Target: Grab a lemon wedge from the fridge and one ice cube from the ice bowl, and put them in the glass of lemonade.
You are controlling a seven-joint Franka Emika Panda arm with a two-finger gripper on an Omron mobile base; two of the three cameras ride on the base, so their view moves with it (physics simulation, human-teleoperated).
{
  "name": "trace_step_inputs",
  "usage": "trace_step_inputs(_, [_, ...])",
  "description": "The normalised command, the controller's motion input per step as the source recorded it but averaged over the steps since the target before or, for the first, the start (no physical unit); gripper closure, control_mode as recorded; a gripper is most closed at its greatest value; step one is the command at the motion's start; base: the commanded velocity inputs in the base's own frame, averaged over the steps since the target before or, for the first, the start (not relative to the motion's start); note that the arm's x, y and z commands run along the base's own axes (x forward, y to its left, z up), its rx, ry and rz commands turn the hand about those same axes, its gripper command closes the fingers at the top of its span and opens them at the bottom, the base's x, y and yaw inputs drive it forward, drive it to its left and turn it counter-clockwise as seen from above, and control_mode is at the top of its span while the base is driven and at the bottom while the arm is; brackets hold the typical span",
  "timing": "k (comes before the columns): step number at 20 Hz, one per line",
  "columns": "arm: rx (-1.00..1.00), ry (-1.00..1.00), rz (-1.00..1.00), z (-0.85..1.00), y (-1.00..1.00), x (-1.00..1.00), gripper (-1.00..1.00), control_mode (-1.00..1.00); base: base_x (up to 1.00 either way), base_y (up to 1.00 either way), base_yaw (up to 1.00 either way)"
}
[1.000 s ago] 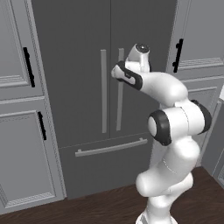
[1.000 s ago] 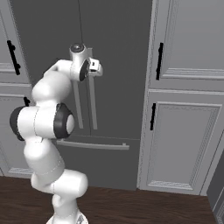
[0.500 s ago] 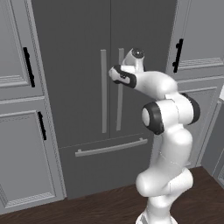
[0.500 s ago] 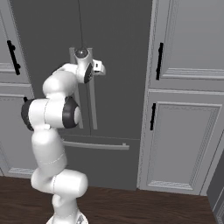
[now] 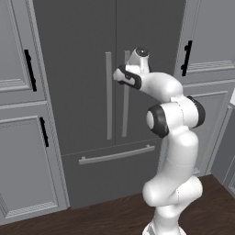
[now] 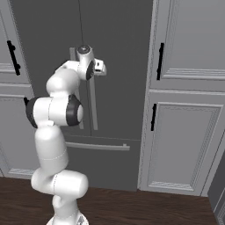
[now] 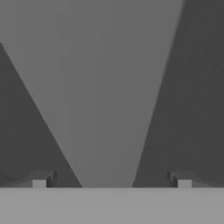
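Dark grey and tall, the fridge (image 5: 92,92) stands shut between lighter panelled cabinets (image 5: 18,114), its two doors meeting at a centre seam and a drawer (image 5: 114,172) below with a long bar across it. Two upright bar handles flank the seam; the right-hand handle (image 5: 125,105) is the one the arm reaches toward. The end effector (image 7: 111,181) is at that bar: in the hand view a pale grey bar runs up the middle of the picture, and the two small fingertips (image 7: 39,183) stand wide apart on either side of it, open and gripping nothing.

By my reading, the step in hand is the very first one, getting the fridge open. The lemon wedge must be behind the closed doors, so I cannot say on which shelf it lies.

Next, the fingers should close squarely around the handle, and the arm should then pull outward along the door's swing, probably with the base backing off to make room. A grip set off-centre could slip off the smooth bar.
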Motion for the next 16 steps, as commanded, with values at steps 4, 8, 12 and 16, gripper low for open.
trace_step_inputs(4, [0.01, -0.10, 0.00, -0.08, 0.01, 0.05, -1.00, -1.00, 0.00, 0.00, 0.00])
trace_step_inputs(8, [0.01, -0.34, 0.00, -0.43, 0.03, 0.04, -1.00, -1.00, 0.00, 0.00, 0.00])
trace_step_inputs(12, [0.00, -0.16, 0.00, -0.05, 0.13, 0.16, -1.00, -1.00, 0.00, 0.00, 0.00])
trace_step_inputs(16, [0.00, -0.10, 0.00, 0.00, 0.13, 0.30, -1.00, -1.00, 0.00, 0.00, 0.00])
